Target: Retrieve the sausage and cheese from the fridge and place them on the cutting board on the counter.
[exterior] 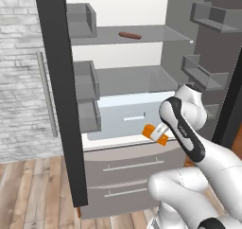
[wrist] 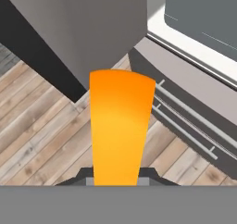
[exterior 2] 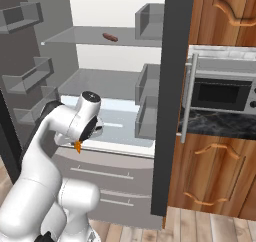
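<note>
Bright orange cheese (wrist: 121, 126) wedge pinched in claw (wrist: 121, 181).

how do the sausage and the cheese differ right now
The sausage is a thin reddish-brown cylinder; the cheese is a bright orange wedge.
The sausage lies on the fridge's upper shelf; the cheese is clamped in the shut gripper, out in front of the lower drawers.
Neither is on a cutting board yet.

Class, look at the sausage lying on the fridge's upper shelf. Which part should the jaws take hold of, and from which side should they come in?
Grip the sausage at mid-length, jaws across its thin width. It lies flat on the upper shelf with its long axis running side to side, so coming in level from the open front of the fridge probably suits best. The gripper would first have to set down the cheese.
</note>
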{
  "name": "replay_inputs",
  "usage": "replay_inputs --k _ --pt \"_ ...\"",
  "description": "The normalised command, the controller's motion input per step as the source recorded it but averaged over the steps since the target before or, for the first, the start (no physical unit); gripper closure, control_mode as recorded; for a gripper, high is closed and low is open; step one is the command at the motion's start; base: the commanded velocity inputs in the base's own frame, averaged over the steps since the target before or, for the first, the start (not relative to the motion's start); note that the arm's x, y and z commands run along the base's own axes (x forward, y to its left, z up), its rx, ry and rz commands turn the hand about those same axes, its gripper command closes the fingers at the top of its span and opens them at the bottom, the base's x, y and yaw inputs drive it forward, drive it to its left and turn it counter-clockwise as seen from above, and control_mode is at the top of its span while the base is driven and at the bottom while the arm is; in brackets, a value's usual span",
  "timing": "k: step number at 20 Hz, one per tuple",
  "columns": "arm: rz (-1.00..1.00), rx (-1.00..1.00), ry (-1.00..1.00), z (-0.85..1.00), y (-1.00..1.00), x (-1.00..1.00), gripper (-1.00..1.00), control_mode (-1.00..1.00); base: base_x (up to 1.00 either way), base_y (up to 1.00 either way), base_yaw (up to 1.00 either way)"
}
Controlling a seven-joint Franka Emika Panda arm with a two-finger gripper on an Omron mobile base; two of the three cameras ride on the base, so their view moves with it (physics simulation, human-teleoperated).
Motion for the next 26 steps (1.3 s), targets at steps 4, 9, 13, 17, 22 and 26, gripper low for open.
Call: replay_inputs --k 4,9,13,17,22,26 --pt "0.0 0.0 0.0 0.0 0.0 0.0 1.0 1.0 -0.07 0.0 0.0" --pt "0.0 0.0 0.0 0.0 0.0 0.0 1.0 1.0 -0.78 -0.01 -0.2" --pt "0.0 0.0 0.0 0.0 0.0 0.0 1.0 1.0 -0.93 0.0 -0.1" --pt "0.0 0.0 0.0 0.0 0.0 0.0 1.0 1.0 -0.84 0.07 -0.08" --pt "0.0 0.0 0.0 0.0 0.0 0.0 1.0 1.0 -0.35 0.12 -0.63" --pt "0.0 0.0 0.0 0.0 0.0 0.0 1.0 1.0 0.0 0.11 -0.97"
